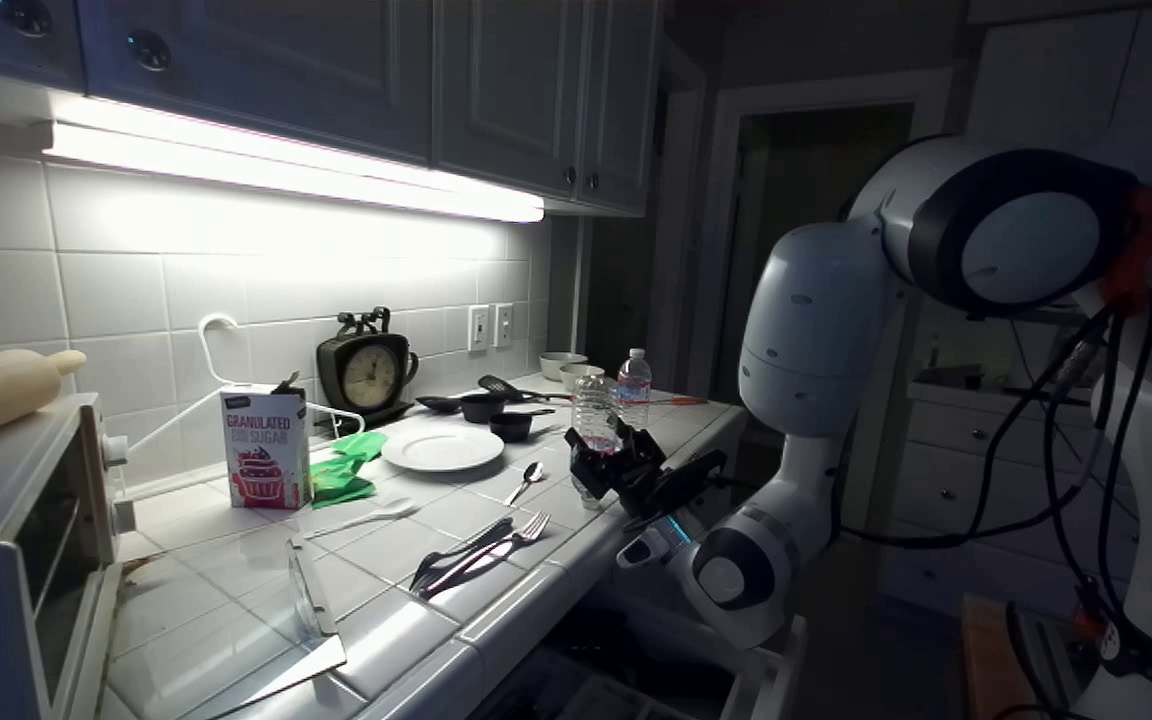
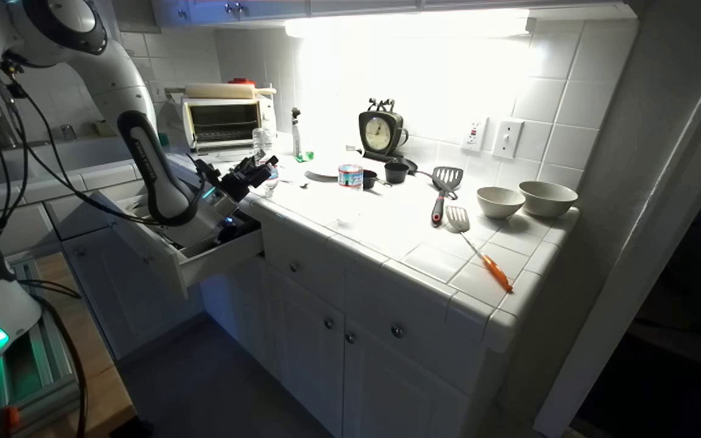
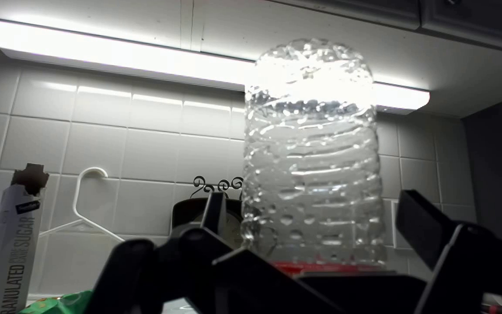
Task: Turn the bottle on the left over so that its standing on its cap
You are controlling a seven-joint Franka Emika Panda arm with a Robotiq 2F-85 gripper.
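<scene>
Front bottle (image 1: pixel 594 408) mid-frame in an exterior view
We see the plate (image 1: pixel 441 450), then the carton (image 1: pixel 267 450), to its left.

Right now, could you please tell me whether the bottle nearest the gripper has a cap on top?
No, the wrist view shows the bottle topped by a broad, rounded end with no neck or cap.
</scene>
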